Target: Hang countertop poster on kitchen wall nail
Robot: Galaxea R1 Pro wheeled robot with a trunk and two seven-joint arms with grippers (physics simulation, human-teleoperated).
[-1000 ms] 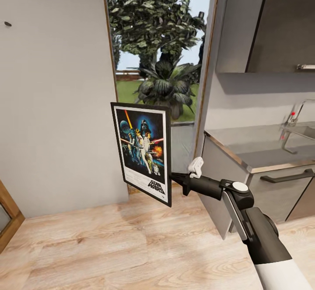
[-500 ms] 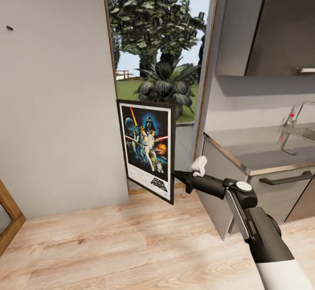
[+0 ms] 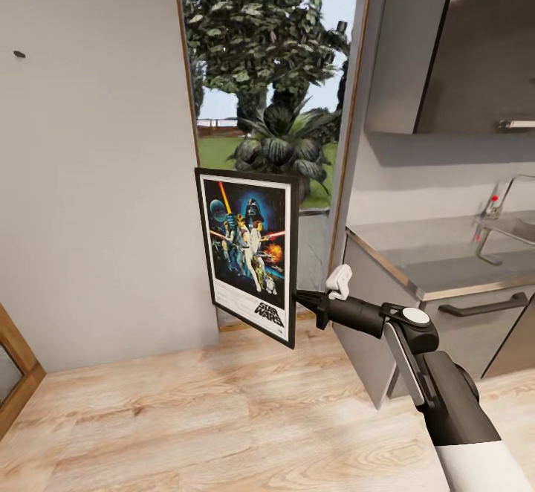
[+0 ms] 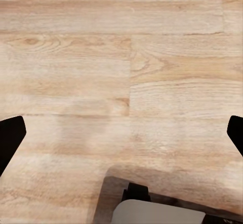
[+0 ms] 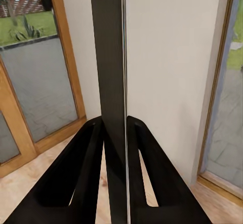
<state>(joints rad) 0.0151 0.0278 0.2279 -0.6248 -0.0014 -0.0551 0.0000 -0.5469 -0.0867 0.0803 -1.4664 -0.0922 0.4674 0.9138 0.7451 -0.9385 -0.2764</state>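
The poster (image 3: 249, 254) hangs upright in the air over the wooden floor, with its black frame, white border and Star Wars art facing me. My right gripper (image 3: 301, 300) is shut on its lower right edge. In the right wrist view the poster (image 5: 109, 82) is an edge-on dark slat clamped between the two black fingers (image 5: 86, 173) of the right gripper (image 5: 115, 133). A small dark wall nail (image 3: 19, 54) sits high on the grey wall at the left. The grey kitchen countertop (image 3: 416, 254) lies to the right. My left gripper (image 4: 121, 133) stands open above bare floor.
A tall glass door (image 3: 267, 105) behind the poster looks out on plants. Dark grey cabinets (image 3: 475, 321) stand under the countertop, with the steel tap (image 3: 494, 217) at the far right. A wooden frame (image 3: 15, 373) juts in at the lower left. Part of my base (image 4: 167, 206) shows below.
The poster and the right arm have shifted slightly right and up, and the poster faces me a little more squarely. The whole view has also drifted a little; the nail sits lower in it.
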